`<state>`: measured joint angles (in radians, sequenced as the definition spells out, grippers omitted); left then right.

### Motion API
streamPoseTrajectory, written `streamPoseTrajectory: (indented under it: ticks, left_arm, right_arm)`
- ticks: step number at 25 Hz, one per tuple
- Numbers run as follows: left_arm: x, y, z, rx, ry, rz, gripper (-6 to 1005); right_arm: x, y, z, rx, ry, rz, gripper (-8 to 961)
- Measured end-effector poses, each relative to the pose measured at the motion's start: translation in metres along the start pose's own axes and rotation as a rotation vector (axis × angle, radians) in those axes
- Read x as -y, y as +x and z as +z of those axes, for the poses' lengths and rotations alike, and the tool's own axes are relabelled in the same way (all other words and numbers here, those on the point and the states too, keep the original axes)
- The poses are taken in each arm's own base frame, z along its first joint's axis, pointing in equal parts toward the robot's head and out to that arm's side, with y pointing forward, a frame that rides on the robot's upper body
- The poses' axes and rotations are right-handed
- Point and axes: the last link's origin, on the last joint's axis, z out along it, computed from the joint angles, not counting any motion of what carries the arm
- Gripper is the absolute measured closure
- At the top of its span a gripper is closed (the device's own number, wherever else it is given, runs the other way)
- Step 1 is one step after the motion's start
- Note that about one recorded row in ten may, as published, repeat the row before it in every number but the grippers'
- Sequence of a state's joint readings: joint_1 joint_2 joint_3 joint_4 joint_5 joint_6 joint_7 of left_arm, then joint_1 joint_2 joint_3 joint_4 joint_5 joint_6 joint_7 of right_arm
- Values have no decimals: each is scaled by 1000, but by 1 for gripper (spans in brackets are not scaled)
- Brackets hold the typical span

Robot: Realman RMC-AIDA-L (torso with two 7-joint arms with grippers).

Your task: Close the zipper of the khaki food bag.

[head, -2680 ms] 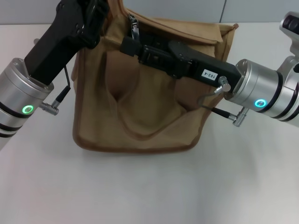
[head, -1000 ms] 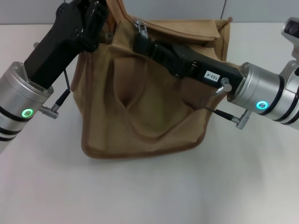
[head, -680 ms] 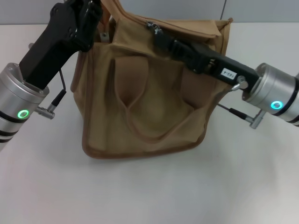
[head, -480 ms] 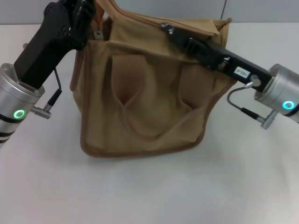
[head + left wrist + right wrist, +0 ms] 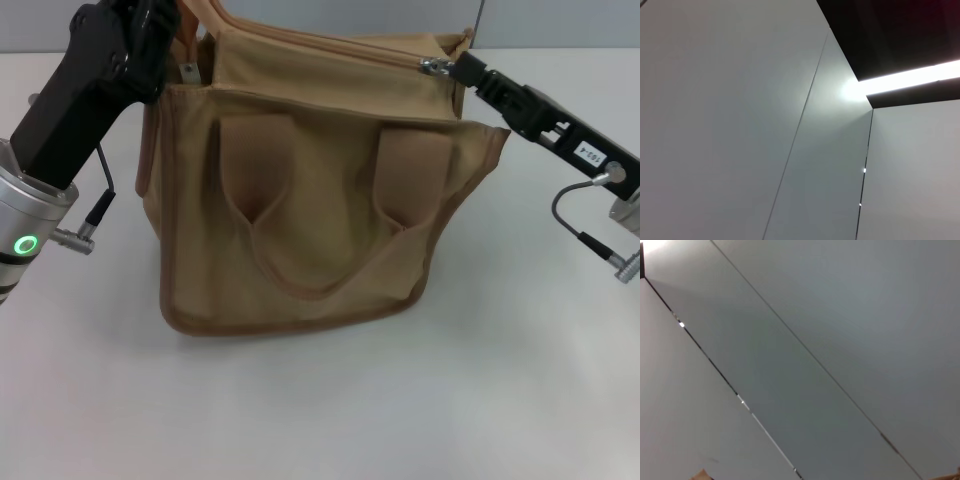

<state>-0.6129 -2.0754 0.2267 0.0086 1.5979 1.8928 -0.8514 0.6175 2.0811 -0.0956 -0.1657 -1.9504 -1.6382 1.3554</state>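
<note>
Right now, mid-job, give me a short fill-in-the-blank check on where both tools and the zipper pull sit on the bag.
1. The right tool is at the bag's top ____ corner as the head camera sees it.
2. The silver zipper pull sits at the tip of the ____ tool.
3. The left tool is up at the bag's top ____ corner.
4. The bag stands on a ____ table.

Missing words: right; right; left; white

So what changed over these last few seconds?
The right gripper dragged the zipper slider from the khaki food bag's left end to its right corner, closing the top. The left gripper kept holding the left end, drifting slightly left. The bag stayed upright.
</note>
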Motion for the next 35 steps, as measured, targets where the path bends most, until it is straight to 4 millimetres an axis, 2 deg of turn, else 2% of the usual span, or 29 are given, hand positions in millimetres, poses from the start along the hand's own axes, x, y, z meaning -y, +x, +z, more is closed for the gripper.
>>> streamPoseTrajectory:
  ticks: [13,15,18,20,21,22,26,27,29,32,35]
  left_arm:
    - [9,-7,-8,66,69,72,980]
    - [10,-5,-12,67,81,78,980]
    - [11,-1,-22,63,102,99,890]
    - [14,5,-34,72,124,125,830]
    - [14,5,-34,72,124,125,799]
    - [15,11,-52,89,158,153,769]
    - [13,20,-89,123,242,198,647]
    - [10,23,-103,122,280,210,616]
    - [5,30,-127,107,354,233,402]
    - [-7,43,-161,100,442,273,339]
    - [-20,56,-187,113,475,307,276]
  right_arm:
    - [-6,-6,-17,128,-2,-157,793]
    - [-8,-6,-18,139,-9,-170,698]
    - [-10,-5,-19,145,-16,-174,555]
    - [-12,-3,-20,153,-23,-168,497]
    - [-14,-1,-23,160,-29,-166,468]
    - [-17,0,-25,170,-41,-172,440]
    - [-24,3,-33,206,-60,-213,324]
    - [-24,4,-34,207,-60,-218,320]
    - [-24,3,-35,204,-63,-232,311]
    - [-26,3,-35,200,-71,-254,299]
    - [-29,3,-36,202,-96,-288,305]
